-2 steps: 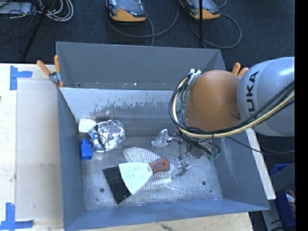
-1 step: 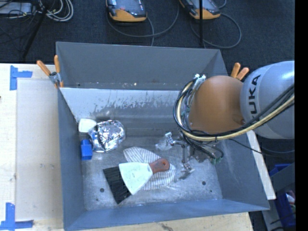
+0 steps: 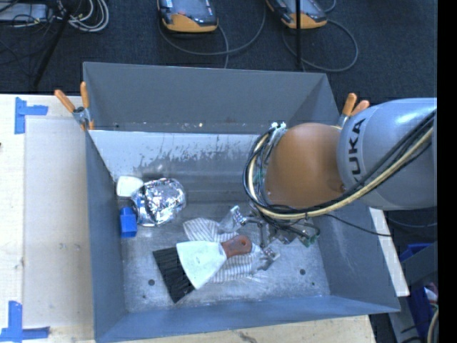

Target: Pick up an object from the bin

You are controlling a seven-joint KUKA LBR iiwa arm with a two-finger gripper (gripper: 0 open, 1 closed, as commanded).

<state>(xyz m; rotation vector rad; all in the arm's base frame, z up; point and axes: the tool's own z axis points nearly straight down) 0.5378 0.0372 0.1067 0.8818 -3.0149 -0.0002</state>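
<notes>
While the gripper (image 3: 270, 251) hangs low at the cloth (image 3: 208, 231) edge, we cannot tell how its jaws stand. Brown piece (image 3: 236, 246) lies just beside them, on the cloth. Risk: the jaws pinch cloth instead, dragging the brush (image 3: 187, 263) along.

The one camera looks down on the bin (image 3: 207, 109) from above and somewhat to one side, near enough to take in all four walls, with the arm (image 3: 389, 156) reaching in from the right.
</notes>
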